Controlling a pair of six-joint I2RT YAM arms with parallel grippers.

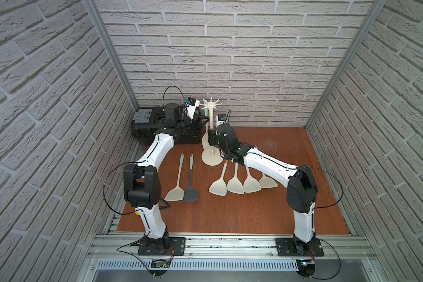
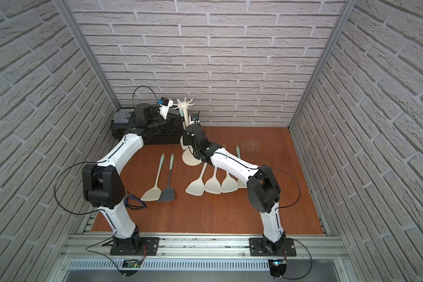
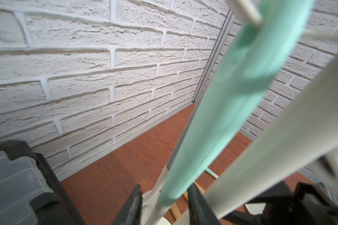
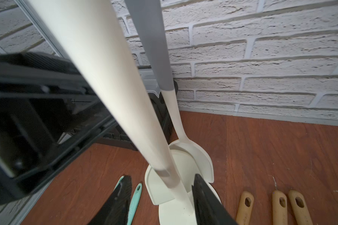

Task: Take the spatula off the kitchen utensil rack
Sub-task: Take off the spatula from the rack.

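Left end effector (image 3: pixel 164 187) straddles hanging spatula (image 3: pixel 232 97) handle, placed to lift loop off hook (image 3: pixel 248 13); right end effector (image 4: pixel 162 176) brackets kitchen utensil rack (image 4: pixel 109 87) pole, likely steadying it; cannot tell whether either is clamped.

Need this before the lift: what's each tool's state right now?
Left tool: open, straddling the hanging spatula's mint handle.
Right tool: open, straddling the utensil rack's pole.

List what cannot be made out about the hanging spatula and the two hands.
- Left wrist view: how the rack hook holds the spatula, blurred.
- Left wrist view: left hand mostly cut off by the edge; contact with spatula unclear.
- Right wrist view: right hand cut off by the edge; contact with rack pole unclear.
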